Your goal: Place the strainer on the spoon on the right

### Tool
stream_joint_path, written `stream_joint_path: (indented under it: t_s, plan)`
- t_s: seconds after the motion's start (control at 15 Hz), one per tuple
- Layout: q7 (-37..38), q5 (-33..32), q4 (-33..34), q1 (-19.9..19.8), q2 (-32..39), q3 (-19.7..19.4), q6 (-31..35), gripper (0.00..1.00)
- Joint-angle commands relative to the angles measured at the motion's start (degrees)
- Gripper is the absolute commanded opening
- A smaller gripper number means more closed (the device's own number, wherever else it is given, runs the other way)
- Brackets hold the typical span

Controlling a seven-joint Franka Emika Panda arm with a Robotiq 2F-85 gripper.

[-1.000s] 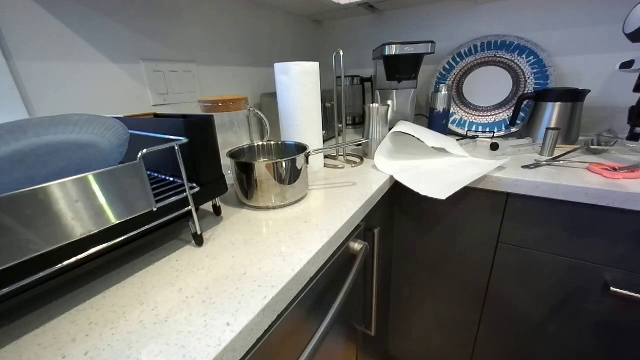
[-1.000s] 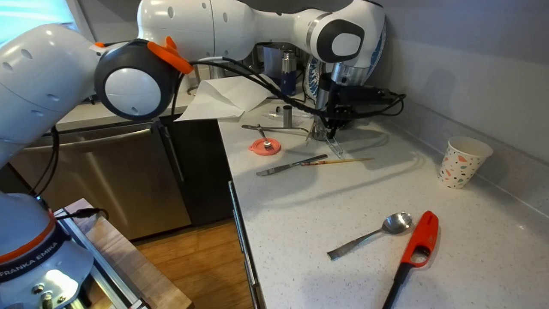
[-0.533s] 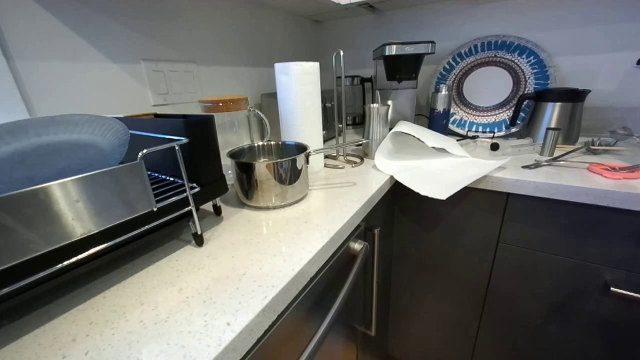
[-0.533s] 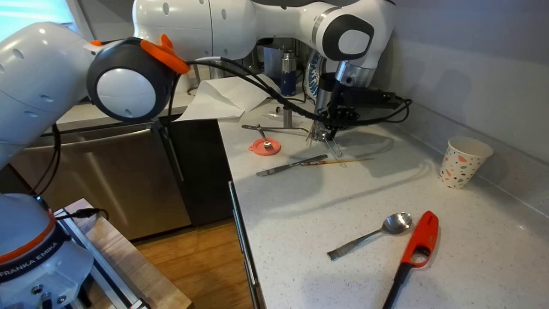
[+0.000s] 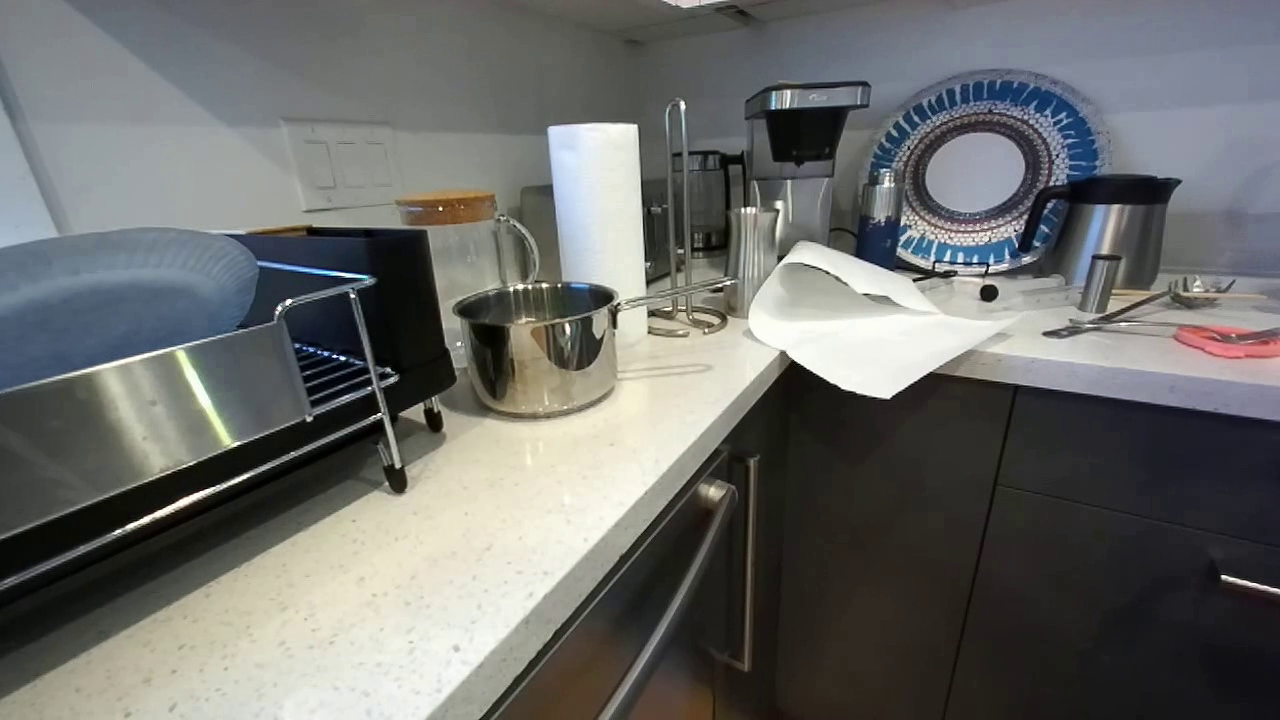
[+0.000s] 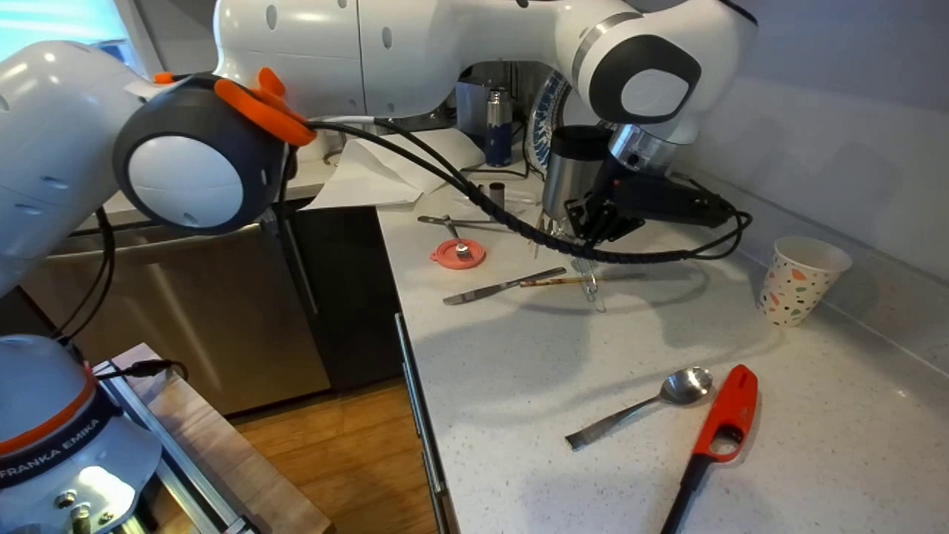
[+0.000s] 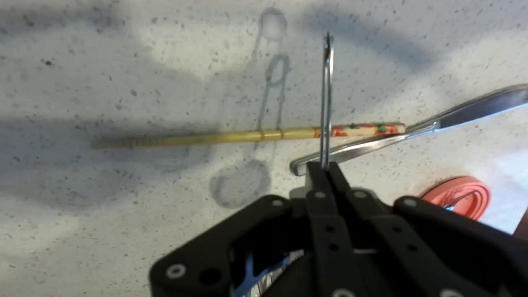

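Beneath the jaws spreads a pale speckled countertop point(image 6: 519, 460), crossed by soft grey shadows point(image 6: 541, 356); off to one side of them rises a plain grey wall point(image 6: 852, 111). Lower than the jaws are a dark cabinet point(image 6: 345, 297), a steel appliance front point(image 6: 245, 319) and a wooden floor point(image 6: 356, 445); well apart from them, in an exterior view, a window point(image 6: 59, 21) glows pale blue

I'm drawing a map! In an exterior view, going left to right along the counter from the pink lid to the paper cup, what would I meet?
Pink lid, spoon, lighter, cup. Things that overlap, like the knife and chopstick, are left out.
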Motion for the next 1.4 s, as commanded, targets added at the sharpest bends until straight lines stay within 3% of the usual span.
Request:
stream_joint_path:
  t_s: [0.0, 0.27, 0.8, 1.07, 1.33]
  plan:
    - [1.5, 3.8, 0.8, -3.7, 0.5, 1.2, -3.3, 0.01]
    - [7.5, 6.1, 0.6, -6.0, 0.6, 0.5, -5.5, 0.01]
    - [30.0, 8.2, 0.3, -8.6, 0.9, -0.8, -2.8, 0.01]
    - [38.5, 9.2, 0.5, -10.0, 1.2, -1.1, 1.7, 0.01]
    - [44.0, 5.8, 0.2, -9.2, 1.7, -4.0, 8.7, 0.01]
